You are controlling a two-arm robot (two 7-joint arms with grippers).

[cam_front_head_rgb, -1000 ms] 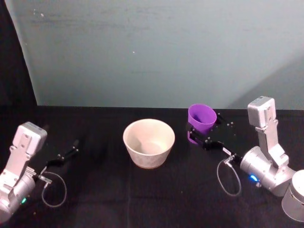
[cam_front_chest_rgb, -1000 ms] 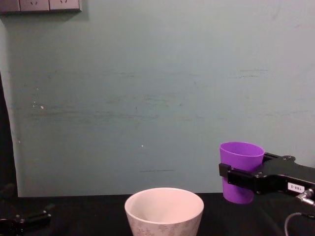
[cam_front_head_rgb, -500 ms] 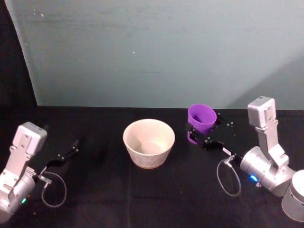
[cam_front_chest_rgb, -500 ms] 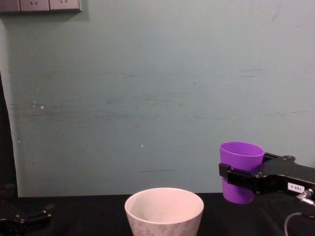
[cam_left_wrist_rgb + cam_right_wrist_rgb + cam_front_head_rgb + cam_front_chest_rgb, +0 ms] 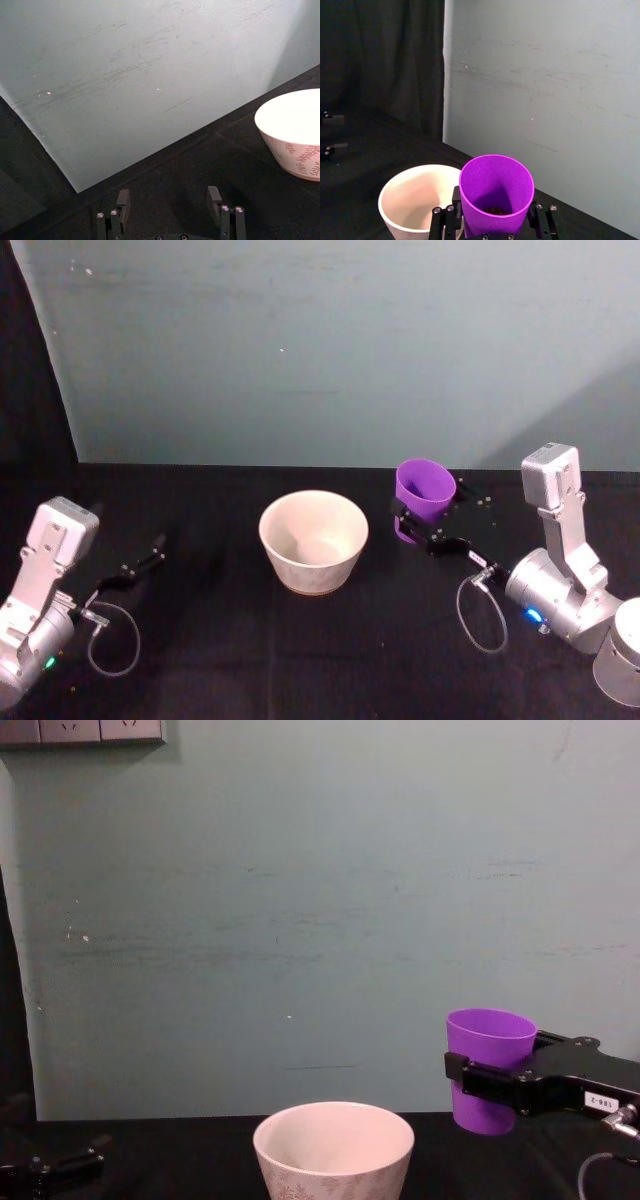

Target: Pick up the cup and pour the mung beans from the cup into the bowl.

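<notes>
The purple cup (image 5: 425,488) is held upright above the black table, to the right of the bowl (image 5: 313,539). My right gripper (image 5: 420,525) is shut on the cup (image 5: 488,1065) around its lower half, with a finger on each side. In the right wrist view dark mung beans (image 5: 494,211) lie at the bottom of the cup (image 5: 496,192), and the pale bowl (image 5: 415,197) stands just beyond it, with nothing in it that I can make out. The bowl (image 5: 333,1148) has a faint leaf pattern outside. My left gripper (image 5: 135,569) rests open at the far left, its fingers (image 5: 215,200) spread apart with nothing between them.
A teal wall (image 5: 320,350) rises right behind the black table (image 5: 320,640). The bowl (image 5: 292,132) shows at the edge of the left wrist view. Cables loop beside both arms.
</notes>
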